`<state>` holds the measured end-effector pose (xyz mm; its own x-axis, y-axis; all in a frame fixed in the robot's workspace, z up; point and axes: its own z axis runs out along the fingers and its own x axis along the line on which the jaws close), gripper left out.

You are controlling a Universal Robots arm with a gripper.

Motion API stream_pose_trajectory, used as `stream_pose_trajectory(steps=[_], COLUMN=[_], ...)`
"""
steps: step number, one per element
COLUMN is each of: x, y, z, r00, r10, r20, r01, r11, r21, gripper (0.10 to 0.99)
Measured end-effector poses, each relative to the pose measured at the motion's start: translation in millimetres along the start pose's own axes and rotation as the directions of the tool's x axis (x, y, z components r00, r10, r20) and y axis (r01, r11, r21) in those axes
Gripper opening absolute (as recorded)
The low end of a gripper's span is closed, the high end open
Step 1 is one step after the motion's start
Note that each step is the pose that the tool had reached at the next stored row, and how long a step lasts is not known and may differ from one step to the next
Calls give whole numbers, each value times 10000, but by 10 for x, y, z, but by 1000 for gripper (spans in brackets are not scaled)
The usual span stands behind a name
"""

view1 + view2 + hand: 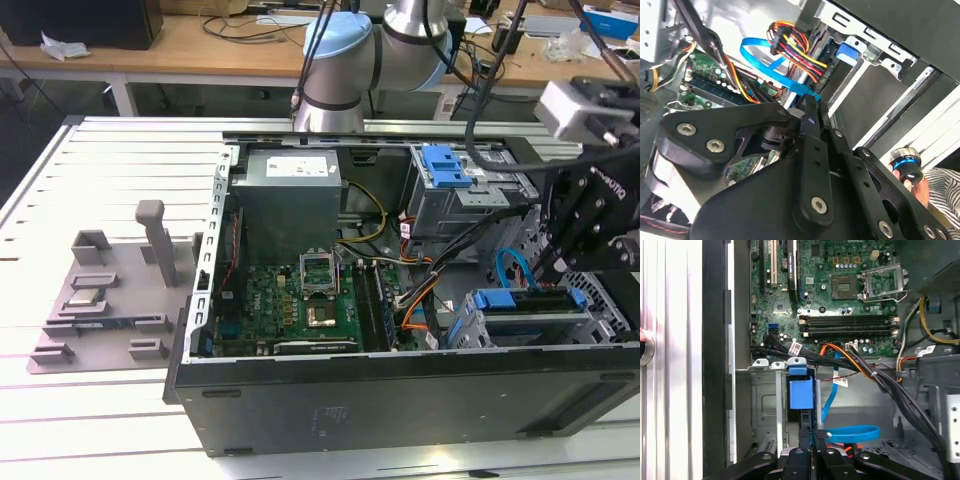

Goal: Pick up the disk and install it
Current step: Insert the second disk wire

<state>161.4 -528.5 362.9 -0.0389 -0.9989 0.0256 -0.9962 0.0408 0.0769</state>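
While the disk [530,310] sits in its bay by the case's front corner, the pincer [807,437], fingers pressed together, hangs directly above its blue rail.

An open computer case [400,390] is lying on a slatted metal table [110,150]. Inside the case, the disk [528,303] with blue rails is sitting in a bay at the exterior view's right end. The black gripper [560,262] is hanging just above the disk. A grey fixture [105,300] is resting beside the case, on the exterior view's left.
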Motion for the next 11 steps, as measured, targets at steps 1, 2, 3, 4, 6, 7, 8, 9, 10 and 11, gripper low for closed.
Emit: stream_pose_trajectory(steps=[1,2,3,4,6,7,8,9,10,11], x=[-16,-26,-38,-45,-60,-59,-60,-60,-60,-60], y=[2,5,8,10,14,15,14,15,15,15], z=[-23,-44,-76,-98,-153,-156,-156,-158,-159,-158], r00=[10000,10000,10000,10000,10000,10000,10000,10000,10000,10000], r10=[0,1,1,1,0,0,0,0,0,0], r20=[-1,1,1,0,1,3,4,2,1,1], r01=[0,-1,-1,-1,0,0,0,0,0,0], r11=[10000,10000,10000,10000,10000,10000,10000,10000,10000,10000], r21=[0,0,0,0,0,0,-1,0,0,0], gripper=[173,161,102,102,102,102,102,102,102,102])
